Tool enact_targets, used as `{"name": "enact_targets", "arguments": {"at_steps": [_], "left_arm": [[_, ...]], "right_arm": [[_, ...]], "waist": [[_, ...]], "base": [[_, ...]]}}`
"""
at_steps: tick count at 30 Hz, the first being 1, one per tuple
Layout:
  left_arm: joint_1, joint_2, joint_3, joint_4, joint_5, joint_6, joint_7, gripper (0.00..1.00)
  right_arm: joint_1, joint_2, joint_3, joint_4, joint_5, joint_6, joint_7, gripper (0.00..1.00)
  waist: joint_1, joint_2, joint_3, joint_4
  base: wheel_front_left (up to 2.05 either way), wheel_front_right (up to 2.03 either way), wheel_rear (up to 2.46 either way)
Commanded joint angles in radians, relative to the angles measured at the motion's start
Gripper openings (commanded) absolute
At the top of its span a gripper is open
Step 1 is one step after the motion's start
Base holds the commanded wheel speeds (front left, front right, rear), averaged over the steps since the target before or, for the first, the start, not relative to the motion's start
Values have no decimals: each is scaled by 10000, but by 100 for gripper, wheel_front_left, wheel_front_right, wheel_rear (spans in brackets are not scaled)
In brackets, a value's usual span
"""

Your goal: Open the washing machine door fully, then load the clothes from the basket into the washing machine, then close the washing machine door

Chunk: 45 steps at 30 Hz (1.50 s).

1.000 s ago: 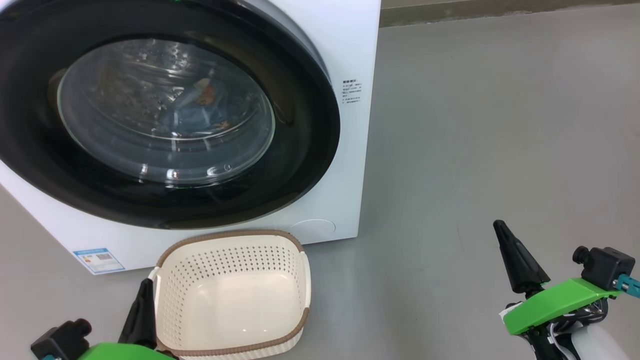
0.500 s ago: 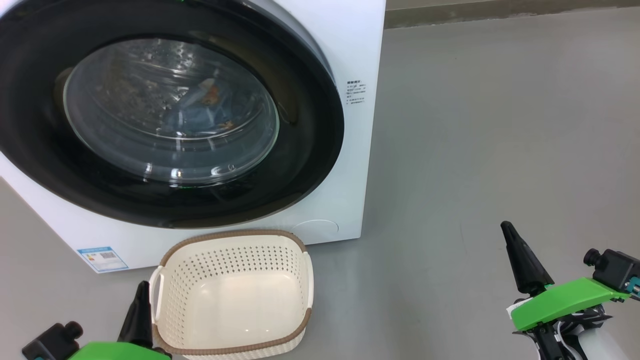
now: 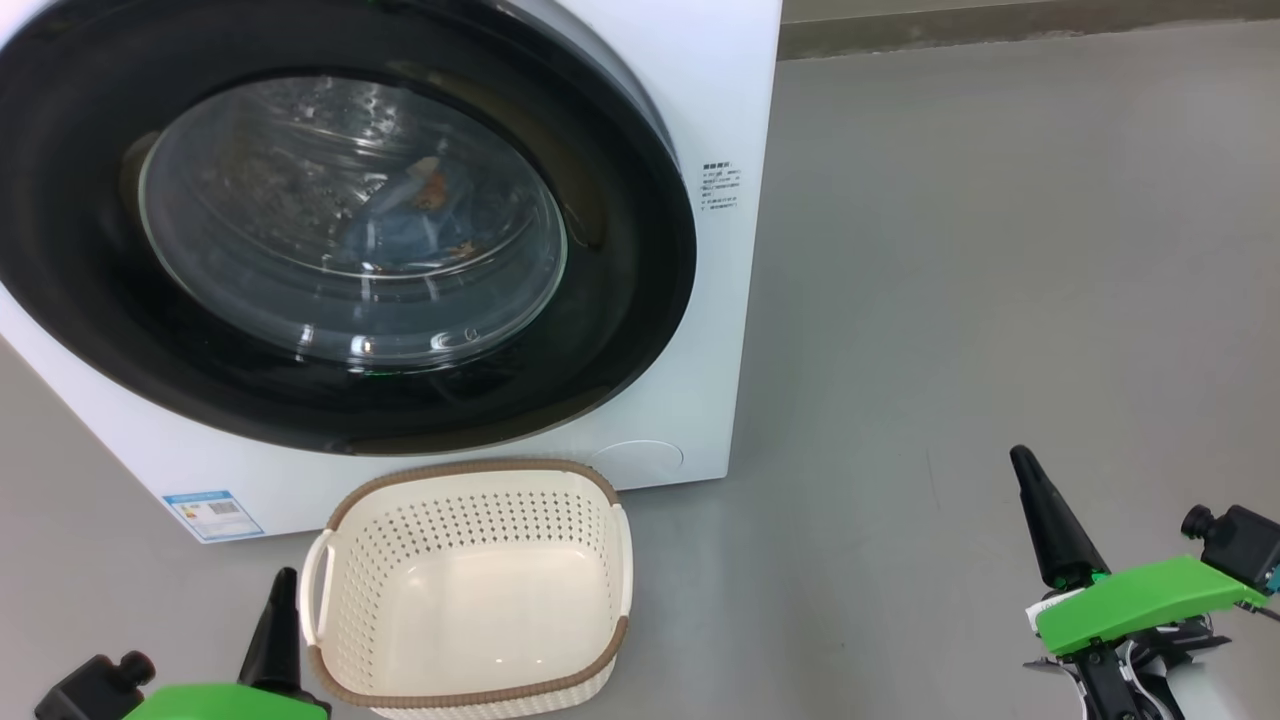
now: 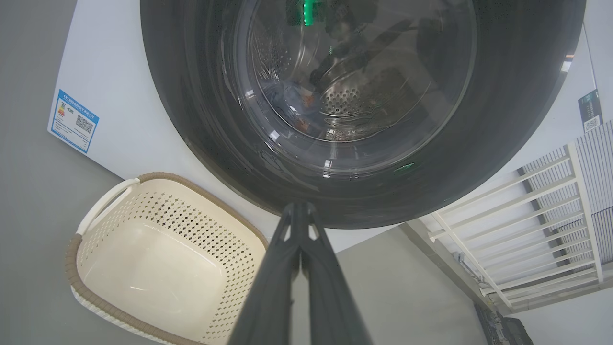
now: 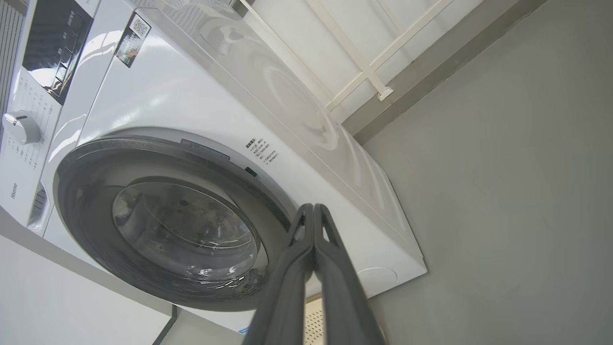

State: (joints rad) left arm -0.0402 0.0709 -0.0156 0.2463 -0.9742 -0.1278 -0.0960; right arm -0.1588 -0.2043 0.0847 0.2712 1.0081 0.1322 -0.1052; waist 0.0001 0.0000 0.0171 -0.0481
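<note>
The white washing machine [image 3: 720,90] fills the upper left, its round black-rimmed door [image 3: 620,300] flat against the front. Through the glass I see the light-blue clothes [image 3: 410,215] with orange print lying in the drum; they also show behind the glass in the left wrist view [image 4: 294,96]. The cream basket [image 3: 470,590] stands on the floor below the door with nothing in it. My left gripper [image 3: 283,585] is shut, just left of the basket's handle. My right gripper [image 3: 1022,460] is shut over bare floor at the lower right. Both hold nothing.
A blue label sticker [image 3: 212,514] sits on the machine's lower front corner. Grey floor [image 3: 1000,250] stretches to the right up to a wall base [image 3: 1000,25]. A white railing [image 4: 527,201] stands beyond the machine.
The whole picture has shifted right and down a little, so the camera has moved. Both grippers sit at about the same height in the head view, and both stay shut.
</note>
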Motion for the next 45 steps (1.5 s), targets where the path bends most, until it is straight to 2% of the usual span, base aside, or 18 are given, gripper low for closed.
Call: {"name": "enact_targets", "arguments": {"at_steps": [1, 45], "left_arm": [[-422, 100, 257, -191, -235, -13, 63, 0], [-586, -94, 924, -78, -4129, -23, 1362, 0]], "right_arm": [[-23, -26, -34, -253, 240, -7, 52, 0], [323, 921, -1209, -264, 3976, -12, 1356, 0]], "waist": [[-1, 0, -3, 10], [-1, 0, -91, 311]], "base": [[0, 0, 0], [0, 0, 0]]}}
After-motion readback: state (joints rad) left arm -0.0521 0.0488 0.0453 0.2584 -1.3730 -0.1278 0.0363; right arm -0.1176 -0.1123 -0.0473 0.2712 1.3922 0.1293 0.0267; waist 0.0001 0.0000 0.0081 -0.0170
